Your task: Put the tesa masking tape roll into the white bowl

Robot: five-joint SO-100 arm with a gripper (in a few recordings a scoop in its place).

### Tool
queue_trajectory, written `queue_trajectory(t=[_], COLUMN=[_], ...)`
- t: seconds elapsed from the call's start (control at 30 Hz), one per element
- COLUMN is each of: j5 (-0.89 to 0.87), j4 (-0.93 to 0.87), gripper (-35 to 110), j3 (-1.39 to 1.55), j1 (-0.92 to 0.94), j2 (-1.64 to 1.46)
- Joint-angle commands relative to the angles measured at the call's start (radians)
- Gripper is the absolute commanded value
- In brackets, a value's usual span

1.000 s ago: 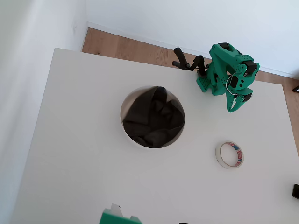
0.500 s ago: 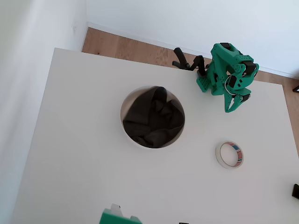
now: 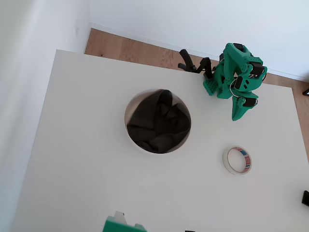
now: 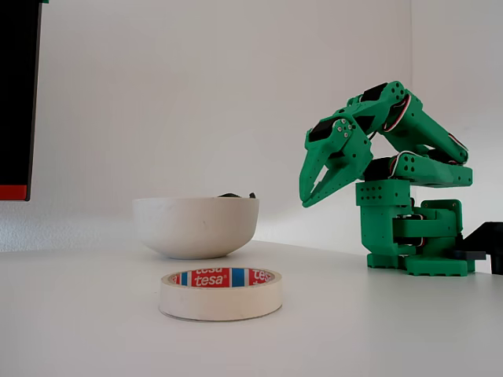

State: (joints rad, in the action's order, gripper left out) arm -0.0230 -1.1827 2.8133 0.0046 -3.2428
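Note:
The tesa masking tape roll point(image 3: 225, 161) lies flat on the white table, right of and a little nearer than the white bowl point(image 3: 126, 119). A dark cloth point(image 3: 159, 121) lines the bowl. In the fixed view the tape roll point(image 4: 221, 303) sits in front of the bowl point(image 4: 196, 228), its red and blue label showing on the inner core. My green gripper point(image 3: 235, 116) hangs folded close to the arm's base point(image 3: 217, 87), well behind the tape. In the fixed view the gripper point(image 4: 305, 200) points down, high above the table, with its jaws together and nothing in them.
A black clamp point(image 3: 193, 65) holds the arm's base at the table's far edge, with wooden floor beyond. A dark object point(image 3: 306, 197) sits at the right edge. A black and red panel point(image 4: 16, 102) stands at the left of the fixed view.
The gripper's jaws have drawn together from slightly apart, and the wrist has turned a little. Tape and bowl have not moved.

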Motion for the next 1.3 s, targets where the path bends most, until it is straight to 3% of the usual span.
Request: queue_trajectory(t=[0.0, 0.13, 0.27, 0.63, 0.77, 1.27], j5=[-0.011, -0.026, -0.075, -0.135, -0.140, -0.186], j4=[0.054, 0.123, 0.256, 0.331, 0.327, 0.245], gripper=[-5, -4, 1, 9, 21, 18], j3=[-0.327, -0.545, -0.554, -0.741, -0.770, -0.769], j1=[0.078, 0.109, 0.058, -0.100, -0.118, -0.190], j2=[0.397, 0.848, 0.968, 1.305, 1.325, 1.319])
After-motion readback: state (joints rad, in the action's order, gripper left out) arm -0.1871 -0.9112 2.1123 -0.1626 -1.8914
